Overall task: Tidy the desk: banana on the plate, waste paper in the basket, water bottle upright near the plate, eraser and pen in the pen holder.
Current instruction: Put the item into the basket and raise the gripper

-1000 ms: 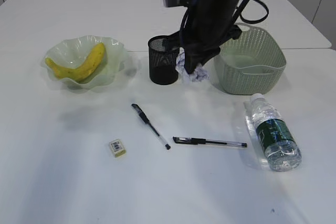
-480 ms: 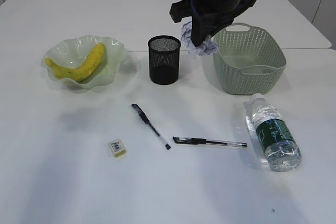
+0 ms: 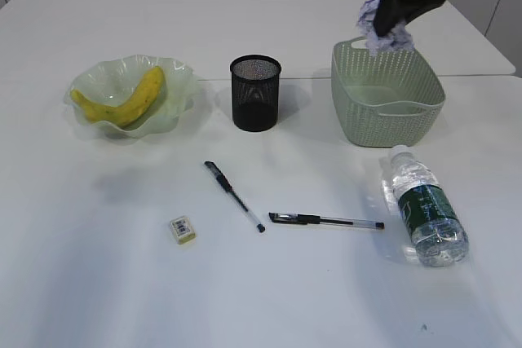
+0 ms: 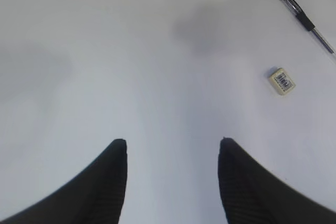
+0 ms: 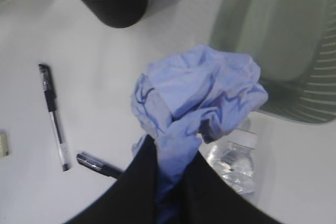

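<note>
Bench (image 3: 81, 283), white, near edge to far. Left gripper (image 4: 172, 153): jaws parted, empty, hanging over bare surface. Water bottle (image 3: 424, 216): lying on its side at right, not yet stood up. Eraser (image 3: 182, 229) and two pens (image 3: 234, 196), (image 3: 326, 220): loose, mid-bench. Plate (image 3: 175, 79): far left, banana (image 3: 122, 101) in it. Pen holder (image 3: 255, 92): upright, apparently empty. Basket (image 3: 387, 95): far right. Right gripper (image 3: 390, 14): jaws closed on the waste paper (image 3: 385, 32), held aloft above the basket's rear rim. Step in hand: binning the paper. Next move, by judgement: centre over the basket opening, lower slightly, release.
</note>
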{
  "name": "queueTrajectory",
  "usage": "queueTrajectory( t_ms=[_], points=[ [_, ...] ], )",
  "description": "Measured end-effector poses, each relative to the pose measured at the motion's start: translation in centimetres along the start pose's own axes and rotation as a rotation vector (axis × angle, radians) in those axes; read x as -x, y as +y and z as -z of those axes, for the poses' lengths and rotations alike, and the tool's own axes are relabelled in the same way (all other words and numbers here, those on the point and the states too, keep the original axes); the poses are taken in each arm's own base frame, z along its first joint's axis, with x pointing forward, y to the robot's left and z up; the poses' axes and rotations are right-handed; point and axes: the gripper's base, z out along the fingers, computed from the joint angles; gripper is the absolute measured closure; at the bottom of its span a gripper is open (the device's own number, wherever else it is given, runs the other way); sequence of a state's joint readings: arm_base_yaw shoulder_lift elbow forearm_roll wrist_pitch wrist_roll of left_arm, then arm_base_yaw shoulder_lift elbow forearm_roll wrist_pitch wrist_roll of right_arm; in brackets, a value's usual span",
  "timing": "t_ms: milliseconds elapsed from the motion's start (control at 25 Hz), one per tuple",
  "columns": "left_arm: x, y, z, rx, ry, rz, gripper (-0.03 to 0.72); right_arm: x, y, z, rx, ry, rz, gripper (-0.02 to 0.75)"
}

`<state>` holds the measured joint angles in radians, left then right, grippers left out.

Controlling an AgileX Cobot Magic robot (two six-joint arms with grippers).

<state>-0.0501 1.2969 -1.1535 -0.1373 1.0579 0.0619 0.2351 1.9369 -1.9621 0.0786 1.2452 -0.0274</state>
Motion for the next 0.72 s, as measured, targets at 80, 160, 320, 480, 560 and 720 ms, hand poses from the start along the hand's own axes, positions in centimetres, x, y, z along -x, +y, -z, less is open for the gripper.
queueTrajectory(
  t_ms=[80,160,320,480,560,720],
  points=[
    [0.0,-0.1,0.0,-0.008,-0.001,0.005,0.281,0.0,-2.2,0.2,-0.019,-0.004,-0.047,0.696],
    [0.0,-0.1,0.0,-0.012,-0.001,0.007,0.274,-0.1,-3.9,0.3,-0.036,-0.009,-0.085,0.696],
    [0.0,-0.1,0.0,-0.012,-0.001,0.009,0.283,0.3,-6.4,0.6,-0.064,-0.077,-0.134,0.696],
    [0.0,-0.1,0.0,-0.012,-0.001,0.009,0.298,0.8,-6.8,-0.7,-0.056,-0.106,-0.146,0.696],
    [0.0,-0.1,0.0,-0.012,-0.001,0.009,0.300,0.9,-7.0,-1.7,-0.052,-0.098,-0.151,0.696],
    [0.0,-0.1,0.0,-0.013,-0.001,0.009,0.302,0.9,-7.3,-4.2,-0.048,-0.062,-0.157,0.696]
  ],
)
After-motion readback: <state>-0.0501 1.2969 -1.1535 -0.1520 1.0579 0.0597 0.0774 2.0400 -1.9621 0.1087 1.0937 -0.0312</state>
